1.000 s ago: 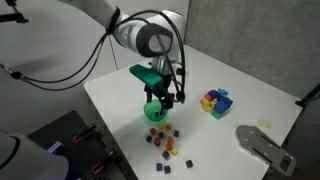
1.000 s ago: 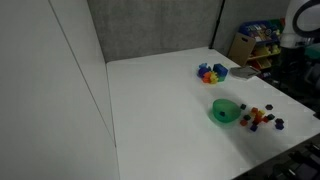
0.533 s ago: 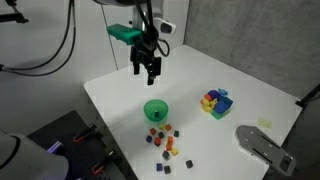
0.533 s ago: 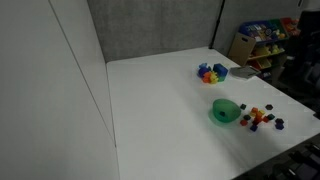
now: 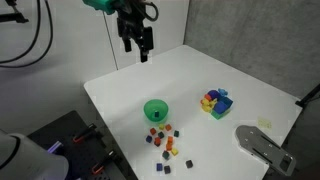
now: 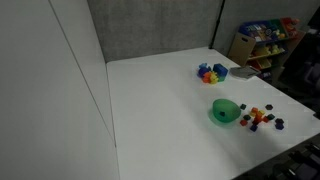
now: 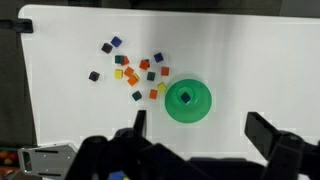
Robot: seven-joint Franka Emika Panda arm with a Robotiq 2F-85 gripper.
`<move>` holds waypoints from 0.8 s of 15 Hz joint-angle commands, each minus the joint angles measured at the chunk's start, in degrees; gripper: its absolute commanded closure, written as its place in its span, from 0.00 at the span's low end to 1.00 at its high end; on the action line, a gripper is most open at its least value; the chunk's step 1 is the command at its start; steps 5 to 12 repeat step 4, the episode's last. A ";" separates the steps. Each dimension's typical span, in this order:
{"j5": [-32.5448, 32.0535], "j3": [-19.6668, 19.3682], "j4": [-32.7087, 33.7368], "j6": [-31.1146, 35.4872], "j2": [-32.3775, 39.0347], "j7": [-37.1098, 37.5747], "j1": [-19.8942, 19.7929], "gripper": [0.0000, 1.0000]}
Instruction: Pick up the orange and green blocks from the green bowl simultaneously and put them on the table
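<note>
The green bowl [image 5: 148,107] stands on the white table [image 5: 205,65] toward its left edge, and it also shows in the other exterior view [image 6: 221,115]. In the wrist view the green bowl [image 7: 170,108] holds one dark green block [image 7: 185,97]; I see no orange block in it. Several small cubes [image 7: 130,68], some of them orange, lie loose on the table beside the bowl. My gripper [image 5: 137,45] hangs high above the table's back left part, open and empty. Its two fingers [image 7: 200,130] frame the bowl from far above.
A multicoloured block cluster [image 5: 215,101] sits on the table's right side, also seen in an exterior view [image 6: 211,72]. The loose cubes [image 5: 165,142] spread in front of the bowl. A grey flat object [image 5: 262,146] lies at the front right corner. A grey wall stands behind.
My gripper has risen from right over the green bowl and moved up and back, away from it. The bowl and the cubes have not moved.
</note>
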 commanded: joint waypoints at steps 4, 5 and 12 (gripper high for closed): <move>0.66 -0.09 -1.03 -3.65 -0.49 -2.12 -0.14 0.00; 0.66 -0.09 -1.03 -3.65 -0.49 -2.12 -0.14 0.00; 0.66 -0.09 -1.03 -3.65 -0.49 -2.12 -0.14 0.00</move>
